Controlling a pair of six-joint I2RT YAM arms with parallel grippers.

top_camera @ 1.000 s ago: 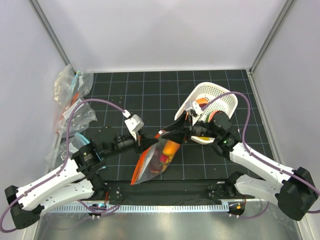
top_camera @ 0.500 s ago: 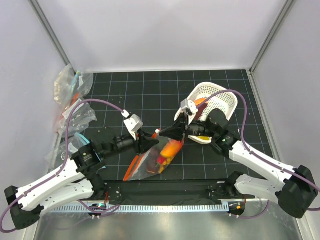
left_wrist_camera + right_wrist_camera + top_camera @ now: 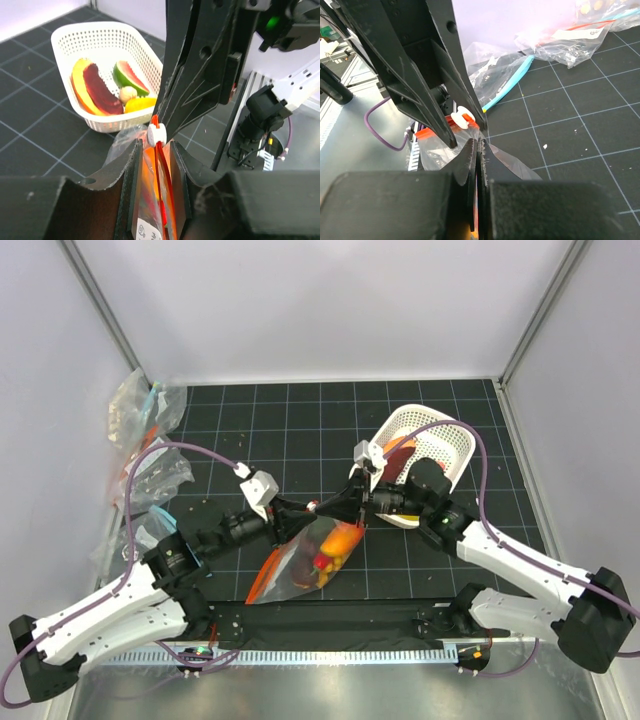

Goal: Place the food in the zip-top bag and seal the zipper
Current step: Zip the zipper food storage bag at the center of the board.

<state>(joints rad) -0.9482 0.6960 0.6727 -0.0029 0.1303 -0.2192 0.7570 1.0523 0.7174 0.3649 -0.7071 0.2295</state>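
The clear zip-top bag (image 3: pixel 300 570) lies slanted between both arms, with an orange piece (image 3: pixel 343 537) and a red piece (image 3: pixel 322 562) of food inside. Its red-orange zipper (image 3: pixel 161 200) runs up between my left gripper's (image 3: pixel 155 145) parted fingers, which straddle it loosely. The white slider (image 3: pixel 156 134) sits just past their tips. My right gripper (image 3: pixel 477 142) is shut on the bag's clear film beside the slider (image 3: pixel 461 118). Seen from above, the left gripper (image 3: pixel 298 518) and right gripper (image 3: pixel 335 508) meet tip to tip at the bag's upper end. More food (image 3: pixel 95 90) lies in the white basket.
The white lattice basket (image 3: pixel 440 440) stands behind my right gripper, with a green-rimmed slice (image 3: pixel 127 77) and a yellow piece (image 3: pixel 140 104) inside. Crumpled clear bags with teal marks (image 3: pixel 140 435) pile up at the far left. A black strip (image 3: pixel 330 625) runs along the near edge.
My right gripper stayed at the bag's top corner and shut on it. My left jaws parted. The bag sagged lower.
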